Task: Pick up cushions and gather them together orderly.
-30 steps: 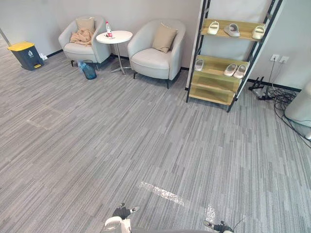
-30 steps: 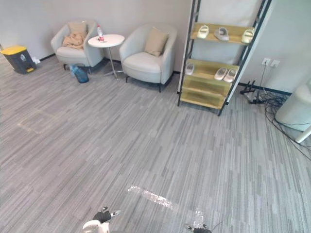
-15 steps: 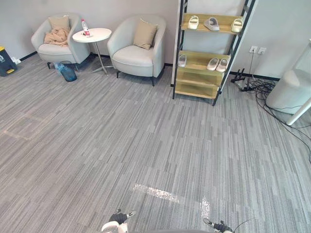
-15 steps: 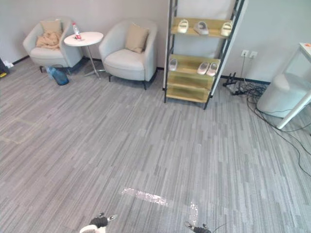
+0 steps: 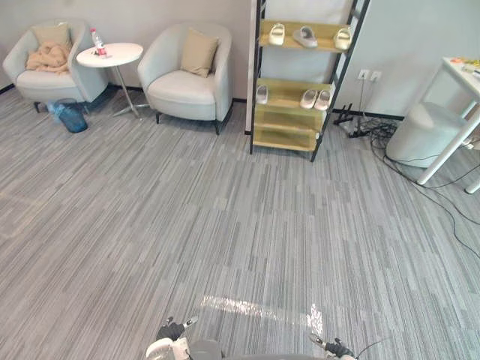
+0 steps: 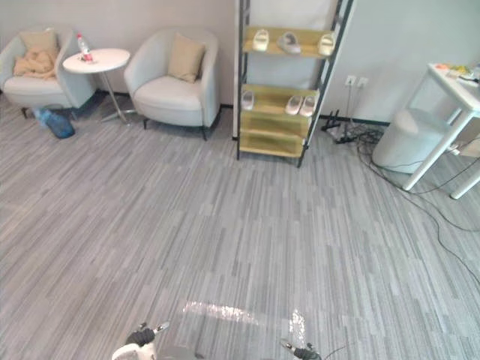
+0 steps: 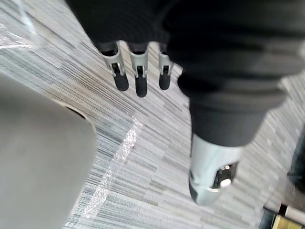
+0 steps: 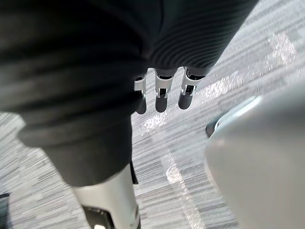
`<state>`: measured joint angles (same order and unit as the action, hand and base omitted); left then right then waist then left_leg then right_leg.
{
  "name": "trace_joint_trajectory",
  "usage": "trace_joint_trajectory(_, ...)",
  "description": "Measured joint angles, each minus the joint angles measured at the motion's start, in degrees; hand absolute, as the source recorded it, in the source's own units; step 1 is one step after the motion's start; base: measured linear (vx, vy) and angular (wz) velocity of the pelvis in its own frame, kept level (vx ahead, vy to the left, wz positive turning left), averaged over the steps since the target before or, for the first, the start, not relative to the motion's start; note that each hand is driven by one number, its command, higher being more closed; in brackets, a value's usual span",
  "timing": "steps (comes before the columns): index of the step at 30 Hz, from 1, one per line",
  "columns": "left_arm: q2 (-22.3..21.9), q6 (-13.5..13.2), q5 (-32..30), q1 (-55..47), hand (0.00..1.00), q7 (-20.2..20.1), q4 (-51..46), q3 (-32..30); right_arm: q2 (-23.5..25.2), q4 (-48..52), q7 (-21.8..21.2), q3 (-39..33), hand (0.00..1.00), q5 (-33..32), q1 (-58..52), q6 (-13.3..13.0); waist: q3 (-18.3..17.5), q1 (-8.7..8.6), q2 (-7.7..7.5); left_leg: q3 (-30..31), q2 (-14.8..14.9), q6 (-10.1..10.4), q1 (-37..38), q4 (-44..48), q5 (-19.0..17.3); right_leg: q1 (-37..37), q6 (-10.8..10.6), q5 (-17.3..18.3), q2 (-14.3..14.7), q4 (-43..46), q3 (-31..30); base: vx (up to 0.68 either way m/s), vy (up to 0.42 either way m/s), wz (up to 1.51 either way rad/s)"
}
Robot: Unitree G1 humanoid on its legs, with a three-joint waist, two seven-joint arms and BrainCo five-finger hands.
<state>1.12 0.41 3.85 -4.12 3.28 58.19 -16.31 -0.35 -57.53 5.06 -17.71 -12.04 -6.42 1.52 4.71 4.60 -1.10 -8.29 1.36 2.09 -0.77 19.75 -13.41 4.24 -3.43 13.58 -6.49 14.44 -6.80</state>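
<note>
2 cushions are leaning far from you: left cushion [image 5: 52, 34] in the left armchair [image 5: 30, 81], right cushion [image 5: 197, 52] in the right armchair [image 5: 180, 86]. Your left hand [image 7: 124, 26] and right hand [image 8: 183, 43] are hanging, fingers [image 7: 139, 83] straight, holding nothing.

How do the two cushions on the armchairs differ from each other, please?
The left cushion stands square against the back of the left armchair; the right cushion leans turned at an angle in the right armchair. A crumpled beige blanket lies in front of the left cushion; the right cushion has a bare seat before it. Both are tan, in pale grey armchairs.
</note>
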Motion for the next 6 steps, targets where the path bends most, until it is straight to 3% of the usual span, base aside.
trace_joint_trajectory(3, 0.3, 0.0, -0.2, 0.8, 0.00, 0.1, 0.9, 0.7, 0.1, 0.0, 0.0, -0.2, 0.00, 0.8, -0.5, 0.0, -0.4, 0.09, -0.22, 1.5, -0.1, 0.0, 0.0, -0.1, 0.0, 1.5, -0.4, -0.5, -0.1, -1.8, 1.5, 0.15, -0.029, 0.17)
trace_joint_trajectory(6, 0.1, 0.0, -0.2, 1.0, 0.00, 0.1, 1.0, 2.3, -0.1, 0.0, 0.0, -0.3, 0.00, 0.8, -0.6, 0.0, -0.2, 0.12, 0.61, 2.9, 0.0, 0.0, 0.9, -0.2, 0.0, 3.1, -0.4, -0.5, 0.3, -2.5, 2.8, 0.06, -0.051, 0.15)
